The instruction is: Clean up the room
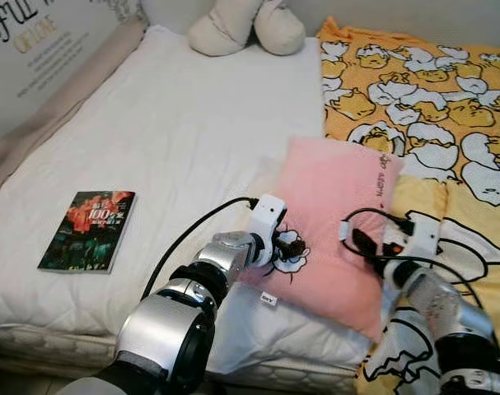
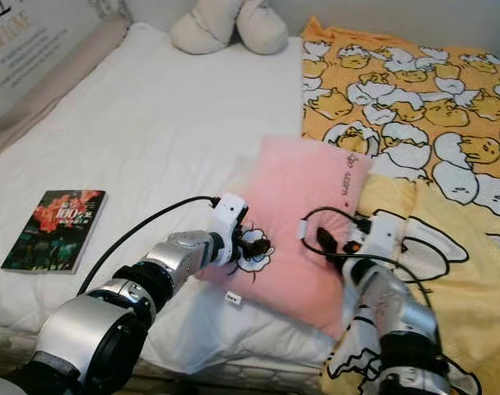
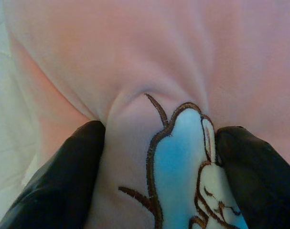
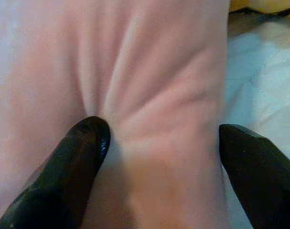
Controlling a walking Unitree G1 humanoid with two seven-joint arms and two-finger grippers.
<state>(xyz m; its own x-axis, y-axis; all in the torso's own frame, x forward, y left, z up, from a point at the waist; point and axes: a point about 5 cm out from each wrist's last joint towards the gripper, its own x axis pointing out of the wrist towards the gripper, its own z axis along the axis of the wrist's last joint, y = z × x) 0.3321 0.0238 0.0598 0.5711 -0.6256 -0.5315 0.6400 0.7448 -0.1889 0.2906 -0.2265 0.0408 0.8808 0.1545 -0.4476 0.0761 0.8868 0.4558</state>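
White bed point(image 1: 175, 140) beneath, duck-print blanket point(image 1: 422, 90) alongside. Pink pillow point(image 1: 336, 214) at the near edge, pinched on both sides for a level lift: left claw point(image 1: 284, 245) clamping its embroidered corner, right claw point(image 1: 363, 243) bunching fabric. Book point(image 1: 88, 230) well apart.

**Soft cloth, glossy fingers**

The pink pillow point(image 1: 332, 222) is soft, matt plush that puckers into folds, with a smooth embroidered patch point(image 3: 183, 157) outlined in brown thread. The left gripper point(image 3: 156, 176) and right gripper point(image 4: 159, 176) have glossy black fingers point(image 3: 59, 186) that look like smooth plastic. The arms point(image 1: 171, 321) are shiny silver metal. The bed sheet point(image 1: 175, 132) is matt white quilted cloth, the duck blanket point(image 1: 431, 90) is printed fabric, and the book point(image 1: 89, 230) has a glossy paper cover.
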